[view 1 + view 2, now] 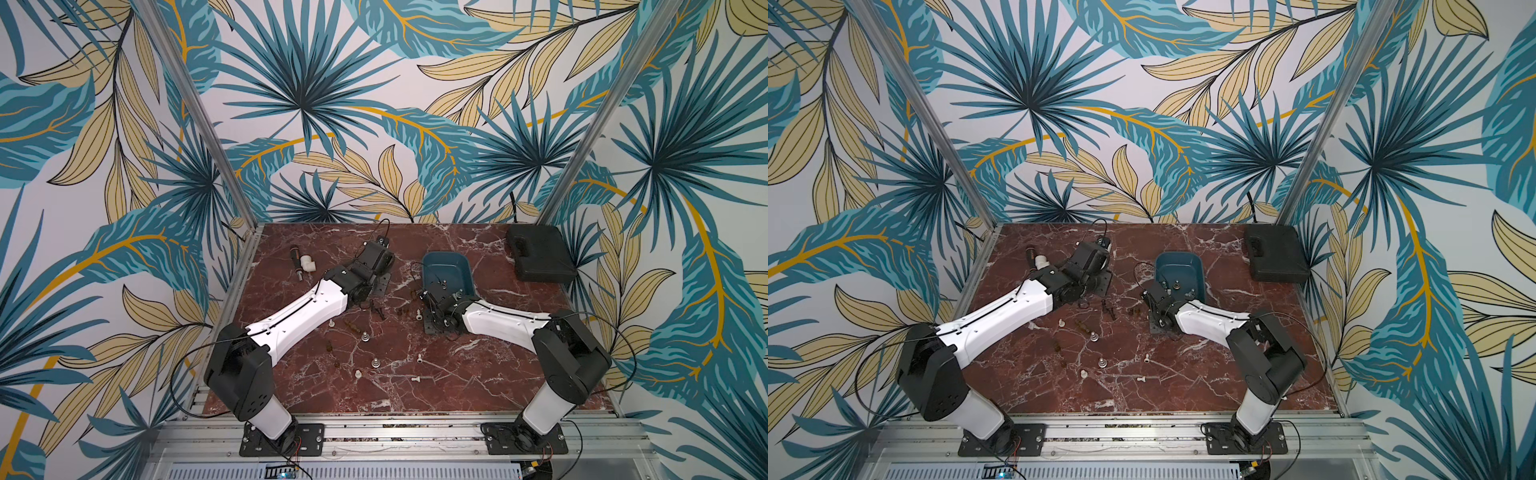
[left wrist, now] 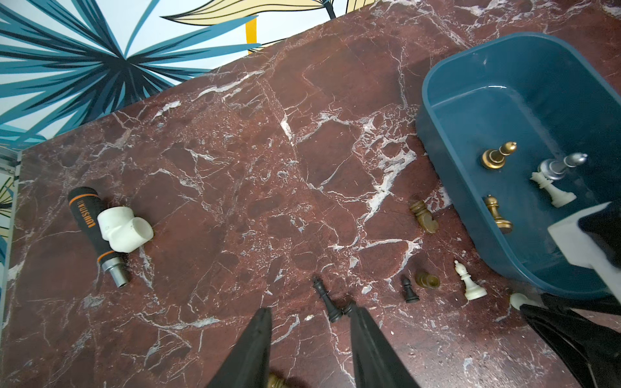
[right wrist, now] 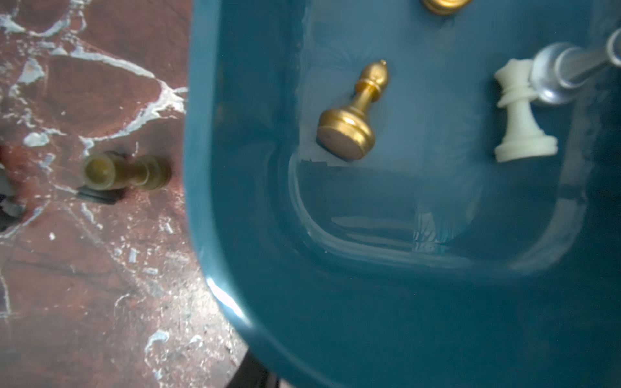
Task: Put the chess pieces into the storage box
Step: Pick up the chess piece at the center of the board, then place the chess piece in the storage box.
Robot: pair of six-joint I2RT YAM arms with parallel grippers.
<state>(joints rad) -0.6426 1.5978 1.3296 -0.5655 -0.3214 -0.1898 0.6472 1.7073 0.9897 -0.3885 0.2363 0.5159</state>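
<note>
Black-and-orange tool (image 2: 90,225): lay at the far left with a white pipe elbow (image 2: 126,228) touching it; neither belonged in the box.
Left claw (image 2: 311,310): hung low over the marble table (image 2: 235,168), its two fingers (image 2: 255,346) well apart and nothing held between them.
Black piece (image 2: 324,299): lay on its side in line with the gap, nearer one fingertip than the other.
Step in hand: judged to be the left claw's pick of that black piece.
Doing it well: the claw probably needed to shift sideways until the slim stem sat midway between the fingers, then drop straight down and close across the stem, not along it. A lying round piece would likely roll if one finger nudged it first.
Loose pieces (image 1: 376,362): a black pawn (image 2: 410,290), a brass piece (image 2: 427,280) and a white bishop (image 2: 468,282) sat close together between the claw and the box; others were scattered nearer the arms' bases in both top views.
Box (image 2: 447,161): teal and open, right of the middle; a gold bishop (image 2: 497,156), a gold pawn (image 2: 499,215), a silver piece (image 2: 561,166) and a white piece (image 2: 551,189) lay inside.
Right claw (image 1: 433,289): hung at the box's near end; how far open it was, or whether it held anything, could not be told.
Carry: the lift would need to clear the box wall and stay off the right arm.
Black case (image 1: 540,257): sat at the far right back corner, apart from everything.
</note>
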